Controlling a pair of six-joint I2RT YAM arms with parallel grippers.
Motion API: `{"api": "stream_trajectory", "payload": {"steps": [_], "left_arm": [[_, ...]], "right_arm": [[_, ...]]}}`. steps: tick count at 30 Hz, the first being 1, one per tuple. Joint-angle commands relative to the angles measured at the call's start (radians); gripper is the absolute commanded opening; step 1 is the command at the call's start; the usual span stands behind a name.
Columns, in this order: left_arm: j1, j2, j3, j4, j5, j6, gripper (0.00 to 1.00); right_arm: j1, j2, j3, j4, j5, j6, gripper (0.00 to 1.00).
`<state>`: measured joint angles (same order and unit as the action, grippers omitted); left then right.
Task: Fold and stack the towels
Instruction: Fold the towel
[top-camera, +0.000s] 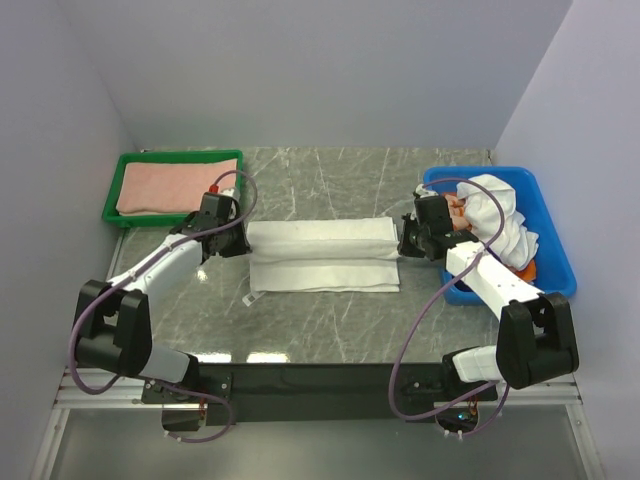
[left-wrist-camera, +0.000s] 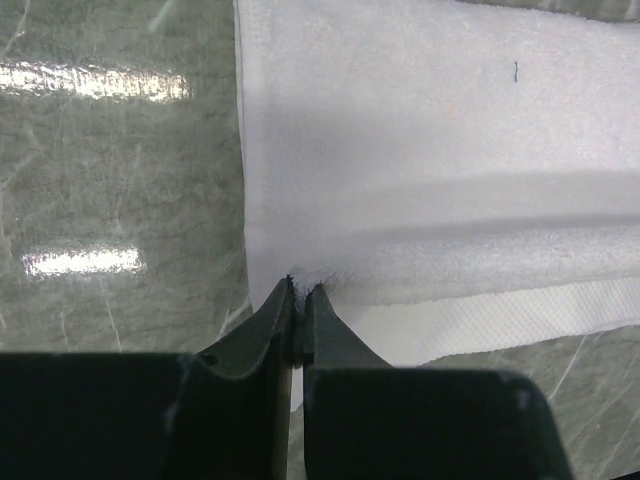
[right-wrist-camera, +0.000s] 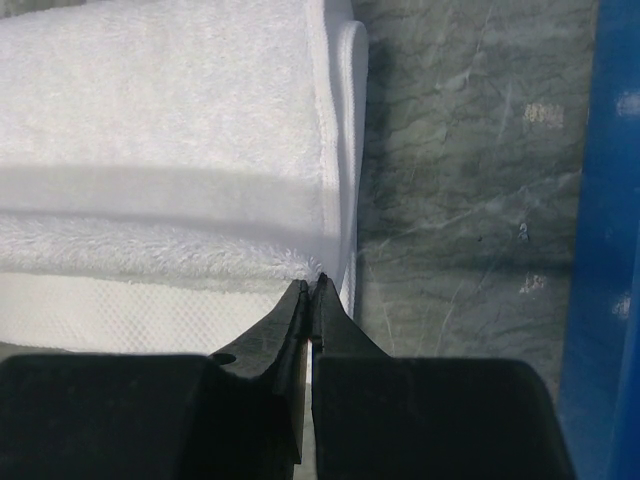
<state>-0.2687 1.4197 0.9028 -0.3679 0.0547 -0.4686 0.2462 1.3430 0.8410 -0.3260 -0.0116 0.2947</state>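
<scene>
A white towel (top-camera: 322, 255) lies in the middle of the table, folded lengthwise with its far half lifted over the near half. My left gripper (top-camera: 237, 243) is shut on the towel's left edge (left-wrist-camera: 300, 282), pinching the fold. My right gripper (top-camera: 405, 245) is shut on the towel's right edge (right-wrist-camera: 315, 280). The towel fills the right of the left wrist view (left-wrist-camera: 430, 150) and the left of the right wrist view (right-wrist-camera: 160, 150). A folded pink towel (top-camera: 177, 186) lies in the green tray (top-camera: 112, 195) at the back left.
A blue bin (top-camera: 551, 235) at the right holds a heap of unfolded white (top-camera: 495, 220) and orange cloths; its wall shows in the right wrist view (right-wrist-camera: 610, 250). The table is grey marble (top-camera: 330, 320). Walls close in both sides.
</scene>
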Motion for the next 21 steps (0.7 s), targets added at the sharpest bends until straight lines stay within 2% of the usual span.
{"api": "stream_trajectory", "payload": {"steps": [1, 9, 21], "left_arm": [[0.019, -0.048, -0.002, -0.039, -0.067, 0.001, 0.01], [0.019, -0.087, -0.007, -0.057, -0.062, -0.008, 0.01], [0.016, -0.059, -0.177, 0.026, -0.012, -0.116, 0.03]], "right_arm": [[-0.015, -0.045, -0.007, -0.011, 0.073, -0.003, 0.0], [-0.013, -0.059, 0.0, -0.028, 0.065, 0.006, 0.0], [-0.013, 0.008, -0.075, -0.016, 0.025, 0.04, 0.0]]}}
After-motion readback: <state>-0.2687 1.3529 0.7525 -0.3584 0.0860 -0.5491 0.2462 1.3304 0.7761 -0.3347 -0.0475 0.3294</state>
